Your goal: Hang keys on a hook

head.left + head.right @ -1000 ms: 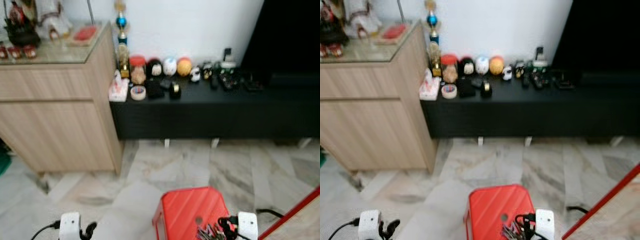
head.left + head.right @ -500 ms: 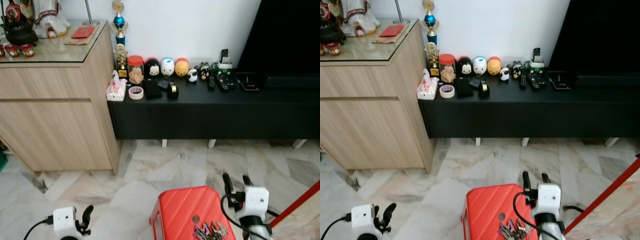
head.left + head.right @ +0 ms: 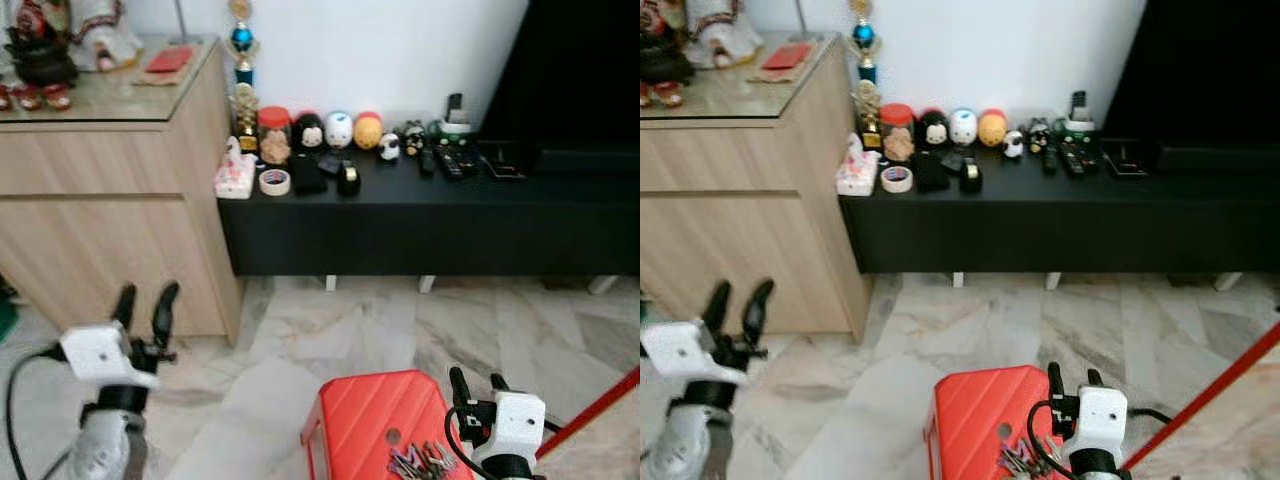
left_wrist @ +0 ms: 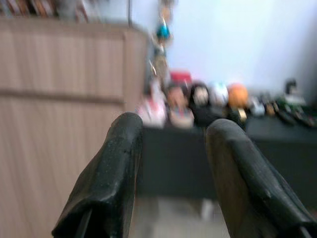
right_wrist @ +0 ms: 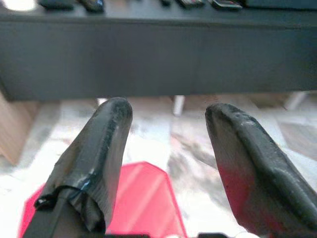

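Observation:
A bunch of keys (image 3: 420, 461) lies on top of a red plastic stool (image 3: 370, 420) on the marble floor at the bottom of the eye views. My right gripper (image 3: 477, 383) stands open just right of the keys, fingers pointing up, nothing held. My left gripper (image 3: 143, 302) is raised at the left in front of the wooden cabinet (image 3: 110, 220), open and empty. In the right wrist view the right gripper's fingers (image 5: 106, 148) frame the stool's edge (image 5: 133, 198). No hook can be made out.
A low black console (image 3: 420, 220) along the white wall carries round figurines (image 3: 338, 130), a tape roll (image 3: 274, 182), a jar, remotes (image 3: 460, 160) and a trophy (image 3: 243, 90). A dark TV screen (image 3: 580, 80) stands at the right. A red bar (image 3: 590, 415) crosses the bottom right corner.
My left arm has risen from the bottom edge to in front of the cabinet. The right gripper has risen beside the keys. The view is blurrier and slightly shifted.

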You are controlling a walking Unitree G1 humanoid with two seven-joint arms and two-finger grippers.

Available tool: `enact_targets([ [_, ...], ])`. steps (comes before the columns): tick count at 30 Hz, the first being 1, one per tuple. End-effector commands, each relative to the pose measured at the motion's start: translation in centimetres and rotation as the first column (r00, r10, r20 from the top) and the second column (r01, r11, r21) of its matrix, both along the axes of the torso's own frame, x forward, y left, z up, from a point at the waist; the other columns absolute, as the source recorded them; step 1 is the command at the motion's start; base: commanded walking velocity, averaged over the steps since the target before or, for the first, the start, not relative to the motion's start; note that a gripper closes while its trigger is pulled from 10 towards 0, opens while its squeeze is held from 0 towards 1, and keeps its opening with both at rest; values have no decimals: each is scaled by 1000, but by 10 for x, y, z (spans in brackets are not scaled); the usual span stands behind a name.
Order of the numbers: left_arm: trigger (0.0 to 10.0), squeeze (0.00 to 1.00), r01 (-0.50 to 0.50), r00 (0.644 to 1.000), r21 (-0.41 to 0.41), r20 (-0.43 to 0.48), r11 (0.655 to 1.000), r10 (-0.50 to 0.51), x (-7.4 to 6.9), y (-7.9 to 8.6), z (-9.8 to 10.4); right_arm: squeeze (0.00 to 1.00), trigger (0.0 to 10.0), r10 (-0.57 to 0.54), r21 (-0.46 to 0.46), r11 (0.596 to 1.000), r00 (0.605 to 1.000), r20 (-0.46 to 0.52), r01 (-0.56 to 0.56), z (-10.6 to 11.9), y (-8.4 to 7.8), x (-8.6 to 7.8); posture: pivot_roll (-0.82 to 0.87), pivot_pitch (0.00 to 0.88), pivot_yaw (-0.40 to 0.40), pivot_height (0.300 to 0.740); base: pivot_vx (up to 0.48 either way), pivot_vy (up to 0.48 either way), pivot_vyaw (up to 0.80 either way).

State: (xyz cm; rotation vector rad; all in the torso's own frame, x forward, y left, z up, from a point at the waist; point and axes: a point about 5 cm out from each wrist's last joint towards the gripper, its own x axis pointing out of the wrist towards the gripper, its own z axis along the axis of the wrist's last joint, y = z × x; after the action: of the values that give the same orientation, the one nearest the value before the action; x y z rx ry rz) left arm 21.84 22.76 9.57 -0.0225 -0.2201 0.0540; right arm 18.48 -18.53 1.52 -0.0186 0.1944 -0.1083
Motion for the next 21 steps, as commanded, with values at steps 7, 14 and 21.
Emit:
enact_targets([
  [7,10000,0,59,983,22,-177,998,-54,-8,-6,-8,0,10000,-49,-26,998,999,23,49,13,-9,17,38,7,-20,740,0,0,0],
  [14,10000,0,70,972,26,-228,997,-62,-11,-8,-14,0,10000,-43,-38,998,999,-5,43,12,-9,21,35,11,-20,731,0,0,0],
  [21,10000,0,62,966,24,-251,998,-54,-11,-12,-18,0,10000,-17,-24,1000,998,-58,15,4,-4,27,52,0,-39,693,0,0,0],
])
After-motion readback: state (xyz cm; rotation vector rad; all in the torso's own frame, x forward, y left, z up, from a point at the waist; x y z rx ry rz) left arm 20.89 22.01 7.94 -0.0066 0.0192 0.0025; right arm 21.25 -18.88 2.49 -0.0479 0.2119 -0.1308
